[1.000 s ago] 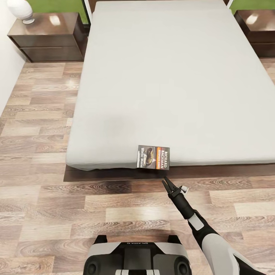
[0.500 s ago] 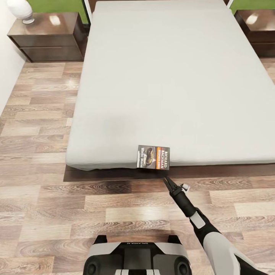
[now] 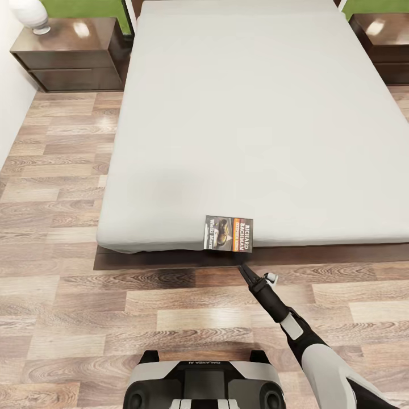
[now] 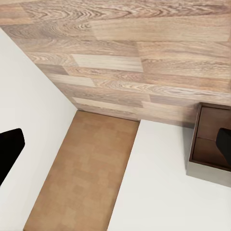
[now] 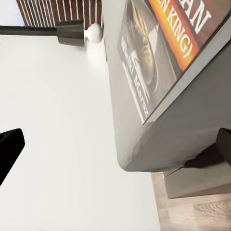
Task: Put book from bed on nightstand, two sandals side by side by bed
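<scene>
Bed (image 3: 244,113) — book (image 3: 229,233) at edge

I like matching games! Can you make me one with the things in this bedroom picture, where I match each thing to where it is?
Things:
1. book
2. right gripper
3. white lamp
4. nightstand

Places:
A. on top of the nightstand
B. at the near edge of the bed, lying flat
C. beside the bed's head end, on the floor
D. just in front of the book, at about the height of the bed's top

Pairs: 1-B, 2-D, 3-A, 4-C
</scene>
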Tool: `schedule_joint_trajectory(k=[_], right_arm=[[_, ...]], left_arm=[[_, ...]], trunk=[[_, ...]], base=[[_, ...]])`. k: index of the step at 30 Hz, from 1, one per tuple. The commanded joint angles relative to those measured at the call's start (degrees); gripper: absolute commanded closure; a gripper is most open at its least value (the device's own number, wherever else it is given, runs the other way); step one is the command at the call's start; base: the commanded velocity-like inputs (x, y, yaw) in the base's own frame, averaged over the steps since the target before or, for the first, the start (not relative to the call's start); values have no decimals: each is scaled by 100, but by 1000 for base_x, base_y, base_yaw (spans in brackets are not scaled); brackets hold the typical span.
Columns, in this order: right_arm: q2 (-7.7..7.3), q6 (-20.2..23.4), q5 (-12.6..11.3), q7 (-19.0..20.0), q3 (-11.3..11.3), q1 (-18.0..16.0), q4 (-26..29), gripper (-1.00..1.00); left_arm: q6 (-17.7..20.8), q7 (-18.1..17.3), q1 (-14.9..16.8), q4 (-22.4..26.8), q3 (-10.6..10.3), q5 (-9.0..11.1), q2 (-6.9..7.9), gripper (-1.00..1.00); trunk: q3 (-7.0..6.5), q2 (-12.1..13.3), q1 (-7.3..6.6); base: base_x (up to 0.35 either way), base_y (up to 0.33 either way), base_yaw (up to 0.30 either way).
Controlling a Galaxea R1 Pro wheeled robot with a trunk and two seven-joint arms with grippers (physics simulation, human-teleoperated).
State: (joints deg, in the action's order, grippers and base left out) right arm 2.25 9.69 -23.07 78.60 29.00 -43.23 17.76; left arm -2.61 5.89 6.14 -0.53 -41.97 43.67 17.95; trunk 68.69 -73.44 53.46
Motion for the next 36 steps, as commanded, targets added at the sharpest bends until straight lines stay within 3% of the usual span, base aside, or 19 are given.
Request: schedule_joint_trajectory(k=[1, 8, 15, 23, 36], right_arm=[[-1, 63, -37, 31, -17, -4, 1, -100], [-19, 67, -65, 52, -28, -2, 4, -100], [-133, 65, -80, 64, -6, -1, -3, -100], [-263, 61, -84, 82, 7, -1, -15, -100], [-287, 66, -92, 92, 21, -1, -22, -100]], left_arm=[[-18, 8, -11, -5, -48, 41, -2, -100], [-15, 8, -28, -3, -44, 44, 3, -100], [-12, 8, -36, -5, -46, 45, 6, -100], [-16, 8, -41, -2, -47, 45, 7, -100], [-16, 13, -42, -6, -48, 37, 3, -100]], trunk=[[2, -1, 0], [2, -1, 0], [74, -162, 88], [74, -162, 88], [74, -162, 88]], base=[[0, 0, 0], [0, 0, 0], [0, 0, 0], [0, 0, 0], [0, 0, 0]])
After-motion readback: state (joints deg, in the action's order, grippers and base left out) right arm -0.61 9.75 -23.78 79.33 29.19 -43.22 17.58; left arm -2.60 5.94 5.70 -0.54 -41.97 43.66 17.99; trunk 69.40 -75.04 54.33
